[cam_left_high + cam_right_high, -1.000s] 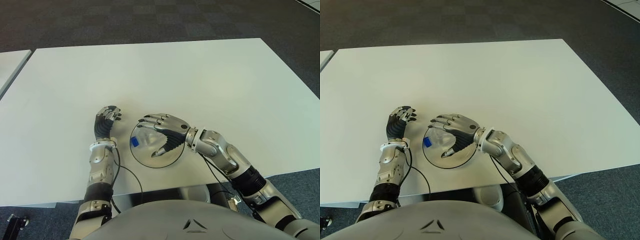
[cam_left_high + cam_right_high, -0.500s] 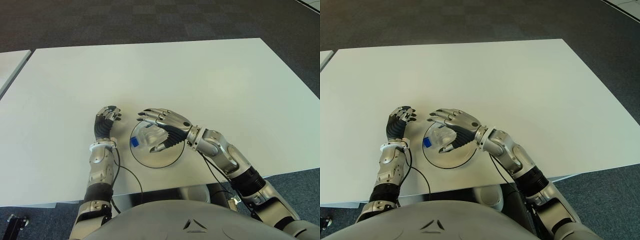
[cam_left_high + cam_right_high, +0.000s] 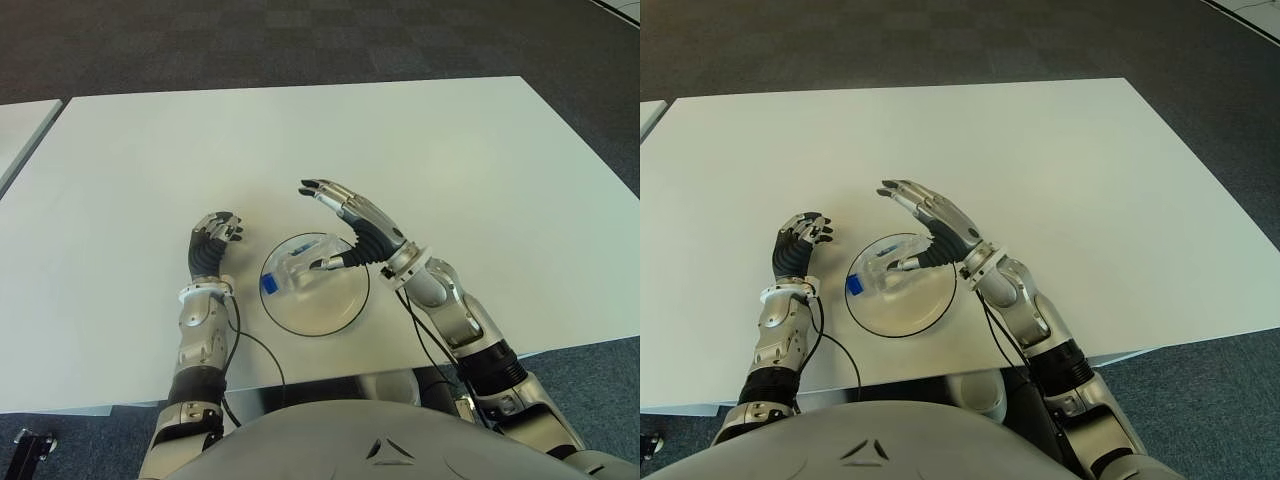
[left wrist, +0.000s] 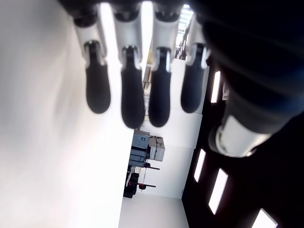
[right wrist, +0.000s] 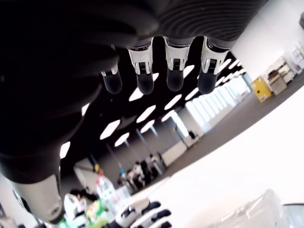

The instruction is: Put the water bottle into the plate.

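Bottle [image 3: 291,279] lies on its side in the plate [image 3: 340,305], blue cap toward the left hand. Right hand [image 3: 352,226] is above the plate's far right edge, fingers spread wide, holding nothing, clear of the bottle. Left hand [image 3: 210,243] shows just left of the plate on the table [image 3: 420,160], fingers loosely curled, empty.

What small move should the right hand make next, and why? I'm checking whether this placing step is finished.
Probably draw the right hand back toward the robot's right, clear of the plate. The water bottle already lies on its side inside the plate, blue cap toward the left hand, and the right hand's fingers are spread, holding nothing, above the plate's far right edge. Nothing seems left to grasp.
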Controlling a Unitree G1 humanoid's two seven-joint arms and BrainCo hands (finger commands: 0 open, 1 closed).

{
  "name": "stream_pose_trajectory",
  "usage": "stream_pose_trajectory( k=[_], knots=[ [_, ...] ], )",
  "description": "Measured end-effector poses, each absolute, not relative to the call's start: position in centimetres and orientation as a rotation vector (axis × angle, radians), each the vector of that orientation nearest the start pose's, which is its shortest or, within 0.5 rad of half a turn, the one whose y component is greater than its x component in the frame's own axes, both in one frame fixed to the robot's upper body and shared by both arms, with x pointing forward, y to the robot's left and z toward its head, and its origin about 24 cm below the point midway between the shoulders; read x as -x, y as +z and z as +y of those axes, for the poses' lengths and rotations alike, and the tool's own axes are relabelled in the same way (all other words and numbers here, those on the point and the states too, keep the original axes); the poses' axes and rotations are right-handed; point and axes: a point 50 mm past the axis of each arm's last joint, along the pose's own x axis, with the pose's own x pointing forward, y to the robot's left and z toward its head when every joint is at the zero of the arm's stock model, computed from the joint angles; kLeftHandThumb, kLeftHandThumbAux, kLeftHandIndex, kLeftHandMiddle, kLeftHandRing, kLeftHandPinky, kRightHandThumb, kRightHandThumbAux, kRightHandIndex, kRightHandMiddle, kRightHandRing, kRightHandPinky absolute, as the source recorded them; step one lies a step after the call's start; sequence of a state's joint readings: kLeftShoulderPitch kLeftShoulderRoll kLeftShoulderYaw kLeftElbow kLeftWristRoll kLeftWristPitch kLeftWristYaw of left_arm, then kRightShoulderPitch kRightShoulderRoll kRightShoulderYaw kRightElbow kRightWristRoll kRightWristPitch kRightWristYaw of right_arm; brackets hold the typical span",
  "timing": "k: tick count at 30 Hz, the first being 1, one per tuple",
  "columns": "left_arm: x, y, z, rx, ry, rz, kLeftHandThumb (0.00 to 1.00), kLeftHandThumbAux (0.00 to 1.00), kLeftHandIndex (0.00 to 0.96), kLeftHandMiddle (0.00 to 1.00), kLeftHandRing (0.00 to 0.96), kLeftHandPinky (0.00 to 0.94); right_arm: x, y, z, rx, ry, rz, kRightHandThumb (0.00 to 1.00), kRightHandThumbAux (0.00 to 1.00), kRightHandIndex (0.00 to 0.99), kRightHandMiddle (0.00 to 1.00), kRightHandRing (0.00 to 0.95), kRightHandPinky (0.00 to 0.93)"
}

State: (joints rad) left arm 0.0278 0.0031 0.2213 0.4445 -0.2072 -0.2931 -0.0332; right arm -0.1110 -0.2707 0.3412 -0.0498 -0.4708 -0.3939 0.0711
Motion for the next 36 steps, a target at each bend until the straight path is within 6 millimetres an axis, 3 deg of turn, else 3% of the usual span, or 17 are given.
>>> stream_pose_trajectory(
  k=[3,15,28,36],
  knots=[
    [-22.0,-3.8,20.6,0.205,0.272,0.152,0.837,0.674,0.431,0.472,0.532,0.523,-24.3,9.0,-9.2,0.621,0.47,-0.538,0.224,0.763,0.006,0.003,0.028,0.154],
    [-22.0,-3.8,20.6,0.201,0.262,0.142,0.837,0.673,0.434,0.472,0.539,0.529,-25.3,9.1,-11.5,0.409,0.226,-0.498,0.294,0.792,0.183,0.194,0.184,0.241],
    [-21.8,-3.9,20.8,0.196,0.261,0.137,0.837,0.674,0.426,0.478,0.545,0.536,-26.1,8.1,-13.8,0.336,0.072,-0.425,0.4,0.874,0.27,0.304,0.33,0.431],
    [-21.9,-3.8,20.9,0.2,0.249,0.133,0.837,0.674,0.425,0.479,0.544,0.526,-26.2,6.1,-14.7,0.297,0.06,-0.344,0.303,0.925,0.346,0.415,0.431,0.489]
  ],
)
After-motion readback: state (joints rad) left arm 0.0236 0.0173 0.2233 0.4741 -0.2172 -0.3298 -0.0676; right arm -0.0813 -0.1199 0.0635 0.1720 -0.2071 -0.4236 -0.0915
